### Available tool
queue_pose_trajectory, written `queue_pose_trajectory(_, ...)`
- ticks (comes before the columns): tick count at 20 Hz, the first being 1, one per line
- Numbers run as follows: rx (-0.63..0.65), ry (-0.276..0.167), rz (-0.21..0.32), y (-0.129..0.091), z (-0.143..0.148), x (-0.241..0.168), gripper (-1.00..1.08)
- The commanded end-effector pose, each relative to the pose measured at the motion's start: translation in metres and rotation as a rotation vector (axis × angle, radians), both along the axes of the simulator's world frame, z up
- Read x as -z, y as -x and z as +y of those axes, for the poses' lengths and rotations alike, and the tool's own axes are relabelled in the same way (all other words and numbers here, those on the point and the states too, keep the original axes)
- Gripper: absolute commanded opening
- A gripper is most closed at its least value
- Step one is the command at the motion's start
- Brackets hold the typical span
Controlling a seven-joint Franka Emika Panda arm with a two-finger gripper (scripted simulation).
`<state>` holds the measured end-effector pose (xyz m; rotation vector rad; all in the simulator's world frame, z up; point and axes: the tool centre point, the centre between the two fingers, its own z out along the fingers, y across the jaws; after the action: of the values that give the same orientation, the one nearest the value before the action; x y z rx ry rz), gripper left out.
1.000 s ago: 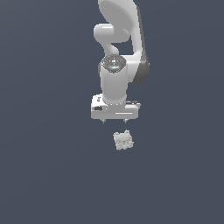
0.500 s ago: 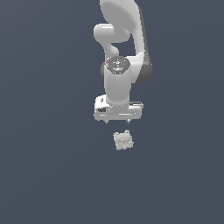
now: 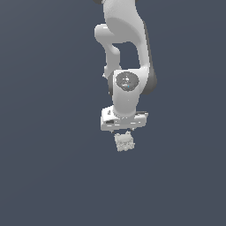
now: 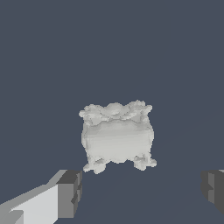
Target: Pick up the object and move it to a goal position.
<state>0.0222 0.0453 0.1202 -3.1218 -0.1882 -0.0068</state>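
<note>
Fingertips frame our wrist view: our pincer [image 4: 142, 190] is spread wide, empty, one dark pad [image 4: 70, 194] on each side with a gap broader than the object [image 4: 117, 136]. Beyond them the bumpy grey-white lump sits on the tabletop [image 3: 53, 167], centred between the pads but not yet touched. In the exterior view we hang just above it. We judge we are in the approach step; next we need to sink straight down until the pads flank the lump, then close.

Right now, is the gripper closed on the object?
No. In the wrist view the gripper is open, its fingers apart from the object.
</note>
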Motion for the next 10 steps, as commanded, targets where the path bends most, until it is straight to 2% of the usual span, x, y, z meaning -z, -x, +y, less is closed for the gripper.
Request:
queue_pose_trajectory(1, -0.033, 0.006, 0.001, -0.005, 0.006, 0.012, 1.0)
queue_pose_trajectory(10, -0.082, 0.015, 0.003, -0.012, 0.016, 0.03, 1.0)
